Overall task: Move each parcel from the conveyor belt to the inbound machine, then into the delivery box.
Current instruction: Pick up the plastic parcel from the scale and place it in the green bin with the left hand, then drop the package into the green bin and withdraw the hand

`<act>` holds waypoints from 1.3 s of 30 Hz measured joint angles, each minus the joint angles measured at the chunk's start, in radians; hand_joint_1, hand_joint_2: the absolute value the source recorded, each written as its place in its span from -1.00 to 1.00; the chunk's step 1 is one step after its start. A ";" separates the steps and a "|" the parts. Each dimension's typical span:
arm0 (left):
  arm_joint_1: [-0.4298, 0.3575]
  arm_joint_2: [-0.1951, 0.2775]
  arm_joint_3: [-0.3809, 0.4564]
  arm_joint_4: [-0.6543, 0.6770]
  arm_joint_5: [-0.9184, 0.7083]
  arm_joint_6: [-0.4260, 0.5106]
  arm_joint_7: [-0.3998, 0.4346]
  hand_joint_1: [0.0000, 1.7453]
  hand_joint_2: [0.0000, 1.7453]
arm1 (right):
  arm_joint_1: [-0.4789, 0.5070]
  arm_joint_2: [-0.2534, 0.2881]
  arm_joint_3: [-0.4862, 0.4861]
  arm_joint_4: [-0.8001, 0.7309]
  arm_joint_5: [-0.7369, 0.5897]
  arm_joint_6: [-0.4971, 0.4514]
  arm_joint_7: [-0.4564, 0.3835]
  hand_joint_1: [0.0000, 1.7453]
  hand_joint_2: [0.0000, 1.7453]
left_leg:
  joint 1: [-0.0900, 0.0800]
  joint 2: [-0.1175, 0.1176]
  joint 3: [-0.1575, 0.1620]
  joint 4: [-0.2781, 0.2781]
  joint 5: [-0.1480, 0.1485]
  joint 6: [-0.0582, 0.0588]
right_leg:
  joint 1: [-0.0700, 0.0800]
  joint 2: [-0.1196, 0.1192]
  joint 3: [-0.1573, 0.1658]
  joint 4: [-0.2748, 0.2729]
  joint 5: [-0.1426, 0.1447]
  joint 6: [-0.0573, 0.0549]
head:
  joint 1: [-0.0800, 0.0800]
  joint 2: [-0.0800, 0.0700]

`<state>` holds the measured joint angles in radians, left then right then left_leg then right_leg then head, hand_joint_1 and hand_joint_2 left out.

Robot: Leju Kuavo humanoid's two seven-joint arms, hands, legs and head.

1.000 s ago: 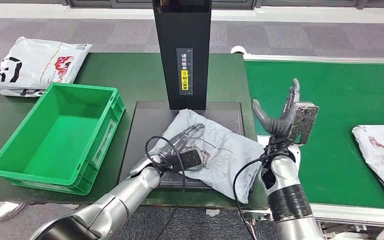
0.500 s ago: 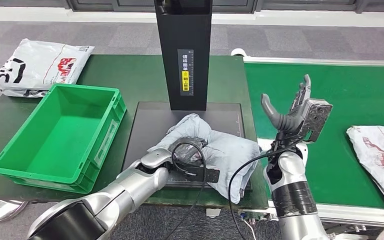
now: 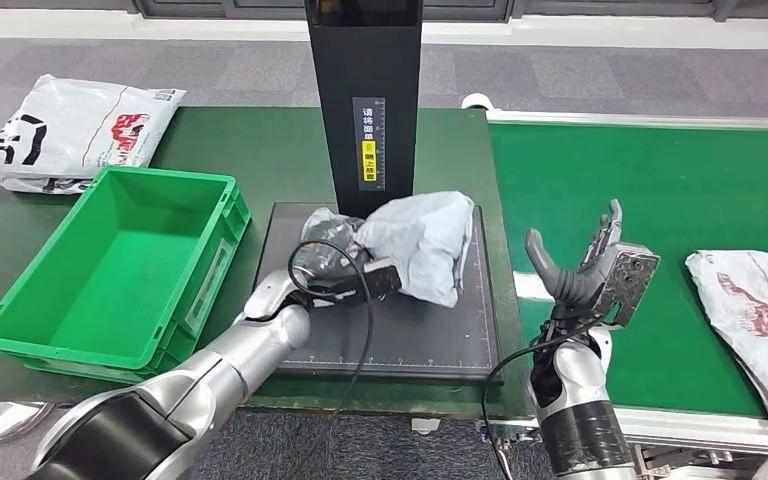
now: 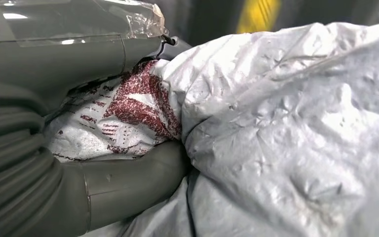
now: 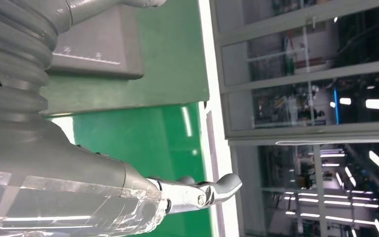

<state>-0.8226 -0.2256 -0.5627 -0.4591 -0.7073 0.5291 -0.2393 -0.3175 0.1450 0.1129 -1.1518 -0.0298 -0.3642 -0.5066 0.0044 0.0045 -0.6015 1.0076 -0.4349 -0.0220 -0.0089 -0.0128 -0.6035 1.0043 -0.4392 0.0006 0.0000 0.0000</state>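
The left hand (image 3: 332, 268) grips a crumpled grey plastic mailer parcel (image 3: 415, 240), bunched up over the dark flat platform of the inbound machine (image 3: 400, 335), beside its black upright column (image 3: 364, 100). The empty green plastic delivery crate (image 3: 110, 262) sits just left, so this parcel seems mid-task. The right hand (image 3: 588, 265) hovers with fingers spread, holding nothing, over the green conveyor belt (image 3: 660, 190), where a second white printed parcel (image 3: 755, 310) waits

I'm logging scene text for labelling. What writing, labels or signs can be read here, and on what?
Black scanner post: a vertical strip of Chinese characters with a yellow patch, too small to read.
White bag behind the green box: big black marks and a red print, not legible.
Held parcel: red print, no readable words.
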 joint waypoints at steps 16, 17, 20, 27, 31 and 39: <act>-0.010 0.259 0.369 -0.183 -0.783 0.159 0.572 1.00 1.00 | 0.028 -0.016 0.000 0.016 -0.011 -0.015 0.006 -1.00 1.00 | 0.002 0.005 -0.002 -0.001 0.000 -0.001 | 0.001 0.005 -0.003 0.000 0.000 -0.001 | 0.000 0.000; -0.009 0.281 0.392 -0.178 -0.806 0.153 0.602 1.00 1.00 | 0.014 -0.016 0.000 0.030 -0.011 -0.015 0.007 -1.00 1.00 | 0.002 0.006 -0.002 -0.001 0.000 -0.001 | 0.001 0.006 -0.004 0.001 0.001 -0.002 | 0.000 0.000; -0.002 0.341 0.449 -0.165 -0.818 0.121 0.644 1.00 1.00 | -0.020 -0.017 0.000 0.066 -0.013 -0.015 0.008 -1.00 1.00 | 0.002 0.008 -0.002 -0.001 0.000 -0.002 | 0.001 0.009 -0.005 0.001 0.001 -0.002 | 0.000 0.000; 0.014 0.413 0.499 -0.125 -0.819 0.041 0.685 1.00 1.00 | -0.033 -0.021 0.000 0.101 -0.019 -0.013 0.009 -1.00 1.00 | 0.003 0.003 -0.004 -0.001 0.001 -0.002 | 0.001 0.004 -0.005 0.000 0.001 -0.003 | 0.000 0.000; 0.015 0.417 0.502 -0.095 -0.819 -0.051 0.703 0.00 1.00 | -0.032 -0.021 -0.001 0.103 -0.022 -0.003 0.010 -1.00 1.00 | 0.002 0.004 -0.005 0.000 0.000 -0.002 | 0.000 0.005 -0.006 0.000 0.001 -0.003 | 0.000 0.000; 0.014 0.397 0.564 -0.049 -0.768 -0.043 0.609 -1.00 -0.50 | -0.008 -0.024 -0.003 0.094 -0.005 0.000 0.027 -1.00 1.00 | 0.002 0.003 -0.004 0.000 0.000 -0.002 | 0.002 0.004 -0.006 0.000 0.001 -0.003 | 0.000 0.000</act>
<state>-0.8084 0.1713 0.0016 -0.5084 -1.4756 0.4864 0.3694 -0.3253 0.1210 0.1095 -1.0574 -0.0345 -0.3644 -0.4793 0.0065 0.0080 -0.6060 1.0077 -0.4344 -0.0237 -0.0073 -0.0085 -0.6096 1.0042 -0.4381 -0.0021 -0.0002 0.0000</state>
